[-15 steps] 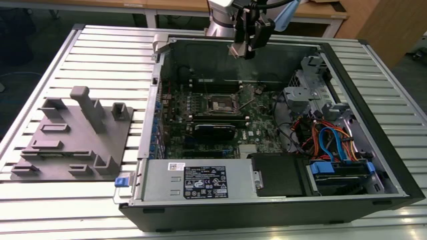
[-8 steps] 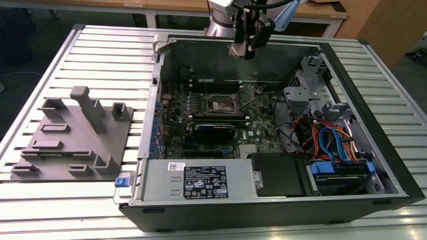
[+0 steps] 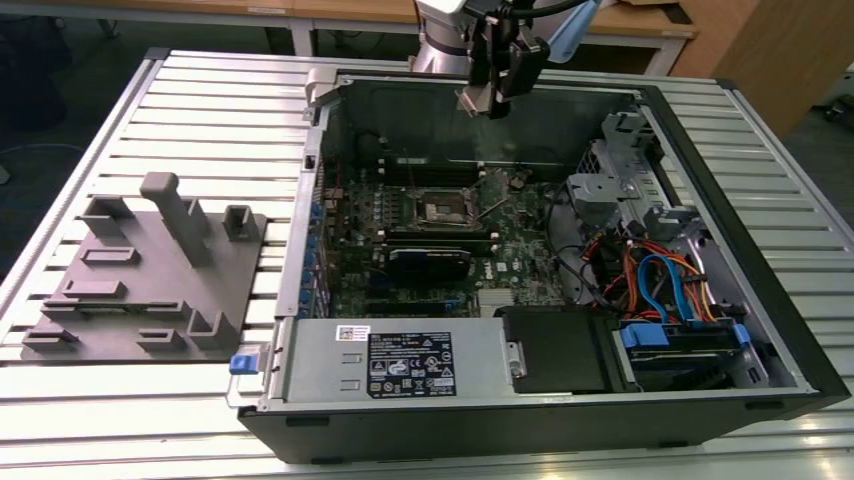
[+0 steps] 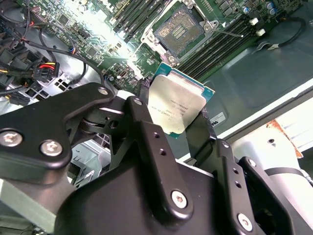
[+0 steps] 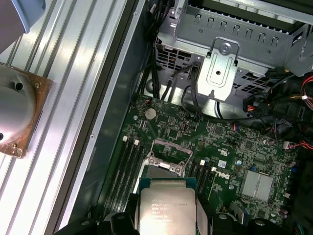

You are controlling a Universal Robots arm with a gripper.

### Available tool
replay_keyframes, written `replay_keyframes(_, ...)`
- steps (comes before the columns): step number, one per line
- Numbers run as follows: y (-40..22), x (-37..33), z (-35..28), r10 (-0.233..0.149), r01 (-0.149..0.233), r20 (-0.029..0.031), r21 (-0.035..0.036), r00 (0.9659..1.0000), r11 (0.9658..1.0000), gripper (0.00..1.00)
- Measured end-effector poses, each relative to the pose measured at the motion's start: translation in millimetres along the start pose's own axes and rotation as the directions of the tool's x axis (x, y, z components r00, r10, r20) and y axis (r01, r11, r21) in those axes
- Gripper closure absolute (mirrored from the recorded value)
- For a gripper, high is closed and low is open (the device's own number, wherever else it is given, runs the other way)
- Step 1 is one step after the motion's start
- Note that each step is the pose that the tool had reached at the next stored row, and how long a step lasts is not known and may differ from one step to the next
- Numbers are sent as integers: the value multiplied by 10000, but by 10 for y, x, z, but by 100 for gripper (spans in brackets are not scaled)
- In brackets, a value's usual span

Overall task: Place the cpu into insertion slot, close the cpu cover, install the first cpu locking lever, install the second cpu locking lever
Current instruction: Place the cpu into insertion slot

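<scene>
Worktop: slatted metal worktop (image 3: 200, 90) carrying an open computer case (image 3: 747, 300) that lies on its side.
Near edge: a silver power box (image 3: 387, 365) with a label fills the case's near side. Beside it, toward the exterior view's right, sits a drive bay with blue and orange cables (image 3: 667, 285).
Left edge of worktop: a grey moulded fixture (image 3: 147, 270) stands just beside the case, on the exterior view's left.
Middle of case: green circuit board (image 3: 400, 260) lying flat on the case floor.
Insertion slot: the slot (image 3: 447, 207) (image 4: 180, 30) (image 5: 166, 159) sits near the board's centre, with a silver rim and its dark centre open to view.
Around the slot: long black memory slots (image 4: 215, 46) run along its side, and black cables (image 5: 195, 93) and a metal cage (image 5: 230, 39) stand near it.
In the way: open air lies between the chip and the slot.
Pincer: the pincer (image 3: 483, 100) (image 4: 175, 110) (image 5: 167, 215) hangs above the case's far wall, well apart from the slot, clamped narrow on the cpu.
Cpu: the cpu (image 3: 477, 98) (image 4: 173, 105) (image 5: 167, 205) is gripped by two opposite edges.
Cpu facing: its metal top is turned toward both wrist views, and its free green edge points toward the board.
Long axis: the chip is nearly square, but one pair of sides is slightly longer.
Cpu cover: I cannot tell whether it is raised or lying down.
</scene>
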State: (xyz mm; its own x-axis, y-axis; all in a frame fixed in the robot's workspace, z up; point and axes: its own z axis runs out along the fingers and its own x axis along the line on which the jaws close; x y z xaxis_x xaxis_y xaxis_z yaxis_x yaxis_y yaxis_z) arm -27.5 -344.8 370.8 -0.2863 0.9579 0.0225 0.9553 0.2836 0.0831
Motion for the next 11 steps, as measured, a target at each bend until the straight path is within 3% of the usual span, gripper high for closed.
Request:
replay_keyframes(9,0,0,0,7,-7,1,0,10000,10000,46)
replay_keyframes(11,0,0,0,186,-186,15,-4,9998,9998,46)
